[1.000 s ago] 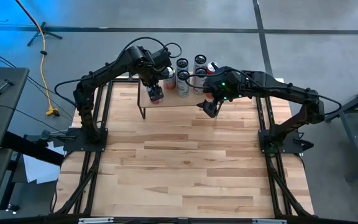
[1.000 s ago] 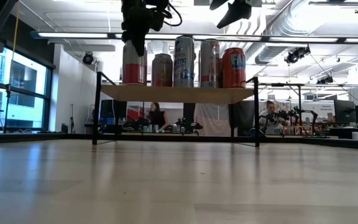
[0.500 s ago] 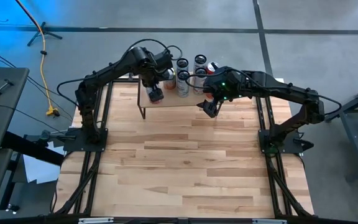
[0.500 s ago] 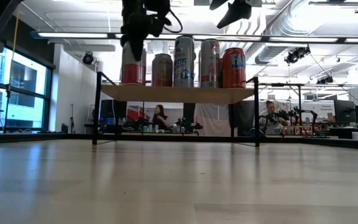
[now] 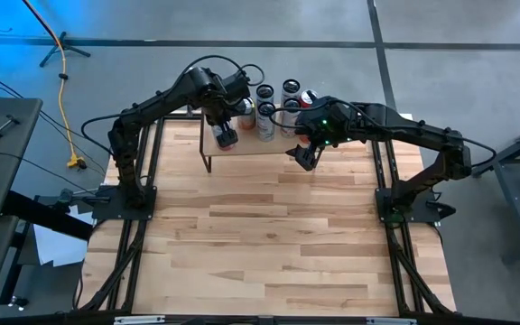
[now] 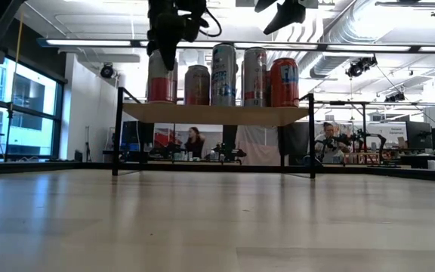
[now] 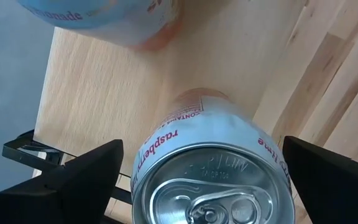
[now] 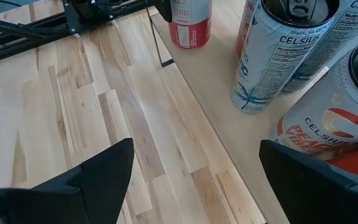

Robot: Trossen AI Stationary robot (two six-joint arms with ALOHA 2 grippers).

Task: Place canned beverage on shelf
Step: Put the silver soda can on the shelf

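In the high view the left gripper (image 5: 226,132) sits upper left of centre, its jaws spread wide on either side of a can (image 5: 227,138) and clear of it. The can stands upright at the left end of the shelf (image 5: 283,144). More cans (image 5: 266,120) stand at upper centre. Right of centre, the right gripper (image 5: 305,157) hangs wide and empty above the counter (image 5: 260,235).

Yellow cable (image 5: 64,108) on grey floor (image 5: 422,23)
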